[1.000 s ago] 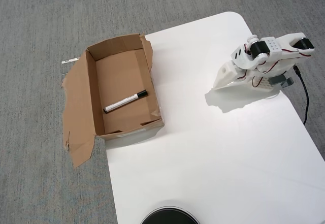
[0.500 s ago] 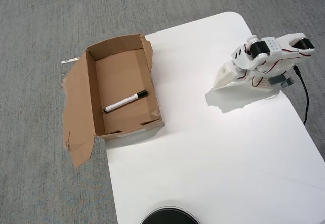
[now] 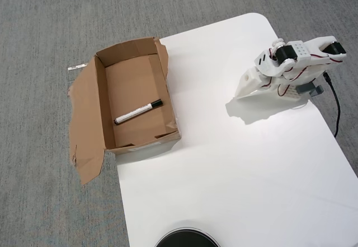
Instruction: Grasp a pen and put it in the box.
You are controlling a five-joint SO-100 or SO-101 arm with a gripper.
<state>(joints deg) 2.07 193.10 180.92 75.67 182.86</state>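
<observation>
The pen (image 3: 139,112), a slim white marker with a black cap and a black end and dark print along its barrel, is lying flat and diagonally on the floor of the box (image 3: 168,90), cap end toward the table's middle. The brown cardboard box is resting at the left edge of the white table (image 3: 235,168) in the overhead view, its torn flap (image 3: 85,124) hanging out over the grey carpet (image 3: 39,34). The arm (image 3: 291,62) is being kept folded near the table's far right corner, well apart from the box. Its gripper (image 3: 249,90) is pointing down at the tabletop; whether it is released or clenched cannot be told. 1 black cable (image 3: 336,110) is running along the right edge.
</observation>
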